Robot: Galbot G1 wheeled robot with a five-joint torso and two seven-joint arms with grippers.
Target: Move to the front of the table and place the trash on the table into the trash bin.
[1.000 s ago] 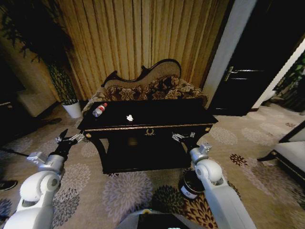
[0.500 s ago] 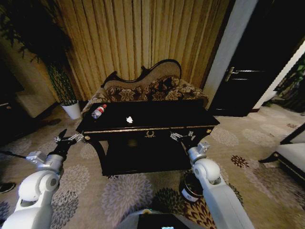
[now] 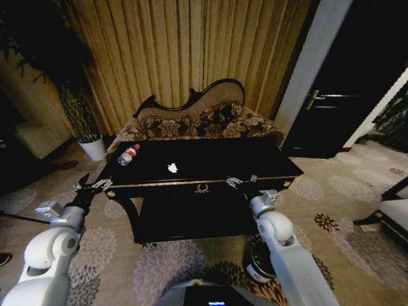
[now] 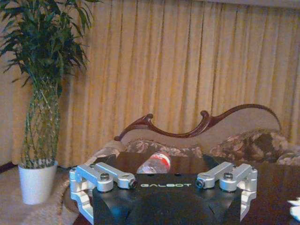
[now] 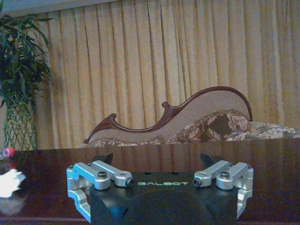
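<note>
Head view, looking down from my robot: the black desk (image 3: pixel 210 167) with gold edge trim and a gold emblem at the middle of its front stands just ahead, with a carved-back patterned sofa (image 3: pixel 197 118) behind it and tan curtains (image 3: pixel 191 51) on the wall. A clear bottle (image 3: pixel 127 155) with a red cap and red label lies on its side near the desk's left rear corner; I cannot read the label. A white crumpled paper scrap (image 3: pixel 172 168) lies well apart from it, toward the middle of the top. The dark bin (image 3: pixel 258 266) stands on the patterned carpet (image 3: pixel 159 268) near the desk's right front leg, largely hidden behind my right arm; a pale label shows on its side, its wording too small to read.

My left end effector (image 3: pixel 91 186) hangs off the desk's left front corner, its fingers spread and holding nothing. My right end effector (image 3: pixel 241 181) sits at the desk's front edge, right of the emblem, likewise spread and empty.

Left wrist view: the word "GALBOT" is printed on the black housing between the spread fingers (image 4: pixel 101 176), and the bottle (image 4: pixel 153 163) lies beyond on the desk, with a potted plant (image 4: pixel 40 108) in a white pot to one side.

Right wrist view: the same "GALBOT" mark shows, and the paper scrap (image 5: pixel 9 182) rests on the glossy top.
</note>
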